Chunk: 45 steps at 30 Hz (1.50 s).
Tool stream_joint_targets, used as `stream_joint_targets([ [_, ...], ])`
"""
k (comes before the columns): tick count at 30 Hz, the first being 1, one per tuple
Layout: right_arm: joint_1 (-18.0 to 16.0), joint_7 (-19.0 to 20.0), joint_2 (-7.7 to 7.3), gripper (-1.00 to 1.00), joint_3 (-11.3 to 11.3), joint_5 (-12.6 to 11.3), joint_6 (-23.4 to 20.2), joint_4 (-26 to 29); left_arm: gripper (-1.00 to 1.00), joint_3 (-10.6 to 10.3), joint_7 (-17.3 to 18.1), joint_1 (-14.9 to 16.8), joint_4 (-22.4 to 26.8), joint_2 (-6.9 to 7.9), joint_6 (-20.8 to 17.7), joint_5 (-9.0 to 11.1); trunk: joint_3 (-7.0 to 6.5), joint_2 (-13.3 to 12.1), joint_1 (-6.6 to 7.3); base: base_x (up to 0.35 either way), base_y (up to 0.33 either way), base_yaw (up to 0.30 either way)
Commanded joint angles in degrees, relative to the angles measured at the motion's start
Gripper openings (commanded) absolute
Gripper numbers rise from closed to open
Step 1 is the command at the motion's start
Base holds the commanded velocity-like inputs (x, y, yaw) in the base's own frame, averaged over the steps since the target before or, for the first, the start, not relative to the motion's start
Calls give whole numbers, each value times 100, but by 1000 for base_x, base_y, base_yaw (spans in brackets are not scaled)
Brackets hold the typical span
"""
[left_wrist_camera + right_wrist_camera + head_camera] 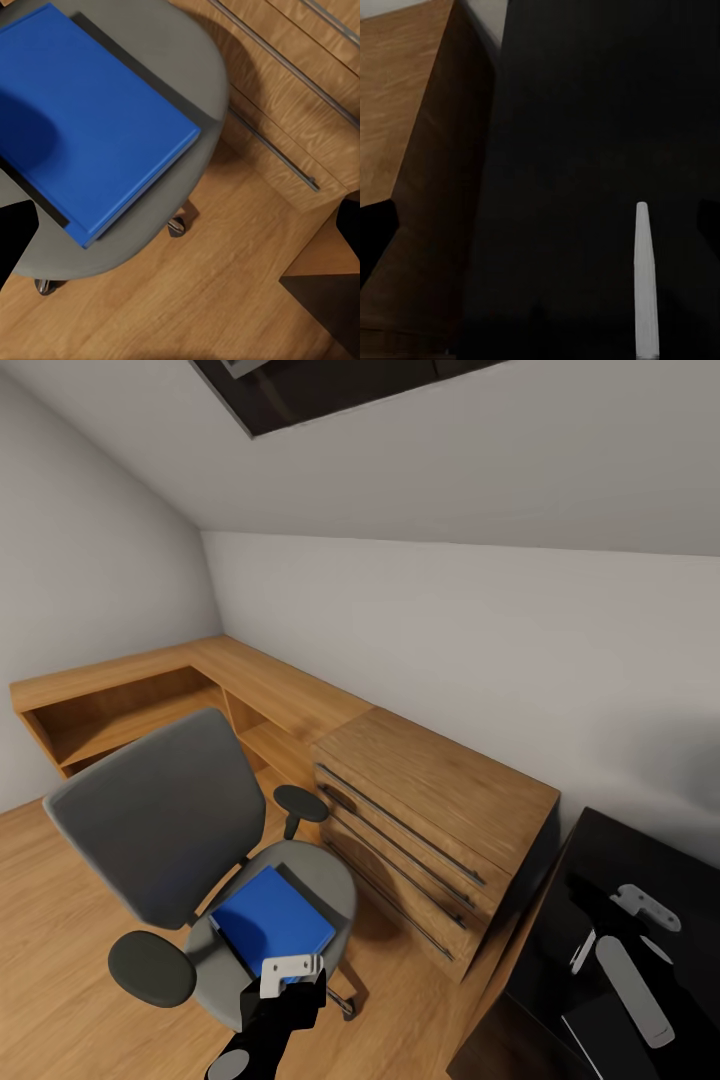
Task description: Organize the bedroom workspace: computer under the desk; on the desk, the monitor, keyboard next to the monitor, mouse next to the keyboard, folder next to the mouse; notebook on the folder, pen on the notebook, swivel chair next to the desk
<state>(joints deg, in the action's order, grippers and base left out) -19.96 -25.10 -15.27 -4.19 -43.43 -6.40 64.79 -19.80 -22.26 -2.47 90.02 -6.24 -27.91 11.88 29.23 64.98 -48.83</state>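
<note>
Left tool [290, 972] hovered over the blue folder [270, 920] on the swivel chair [160, 840], fingers apart; a hard push could roll the chair away.

Blue folder [272, 923] — on swivel chair [170, 830]

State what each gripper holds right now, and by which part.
Nothing. The left gripper hangs open above the folder on the swivel chair; the right gripper is open over the desk.

blue folder [270, 922] lies flat on grey swivel chair [160, 830] seat.
</note>
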Motion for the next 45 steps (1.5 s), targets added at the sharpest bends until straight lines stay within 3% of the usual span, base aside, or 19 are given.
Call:
stream_joint_targets([
  [1,-1,-25,4,100,6,-17,-36,26,100,-6,-51,1,11,0,-13,60,5,4,-1,0,0,0],
  [7,7,-21,21,100,58,-9,-44,231,100,-6,-51,3,11,0,-13,60,5,4,-1,0,0,1],
  [12,10,-36,93,100,402,30,-16,310,100,-6,-51,1,15,2,-13,60,5,4,-1,0,0,188],
  [20,10,-38,186,100,660,233,-4,304,100,-6,-51,1,15,8,-13,60,5,4,-1,0,0,272],
  [31,10,-38,320,100,717,586,0,282,100,-6,-51,1,40,50,-5,60,5,4,-1,0,0,280],
  [45,10,-38,332,100,718,608,-2,263,100,-4,-51,1,76,69,3,60,5,4,-1,0,0,280],
])
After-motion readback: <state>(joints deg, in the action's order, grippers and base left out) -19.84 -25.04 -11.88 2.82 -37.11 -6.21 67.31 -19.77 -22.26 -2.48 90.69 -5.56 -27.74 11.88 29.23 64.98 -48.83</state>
